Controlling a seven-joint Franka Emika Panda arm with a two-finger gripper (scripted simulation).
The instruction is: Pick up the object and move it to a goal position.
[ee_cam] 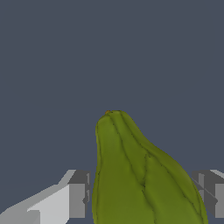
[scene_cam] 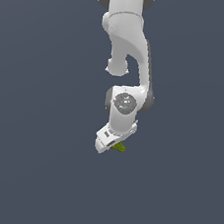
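Note:
The object is a yellow-green pear-shaped lump with dark ribs, its narrow end pointing away from the wrist camera. It sits between the two grey fingertips of my gripper, which touch its wide body on both sides. In the exterior view the white gripper hangs tilted under the arm, and only a small green piece of the object shows at its lower edge. The gripper is shut on the object.
A plain dark grey-blue surface fills the background in both views. The white arm comes down from the top of the exterior view. No other objects or markers show.

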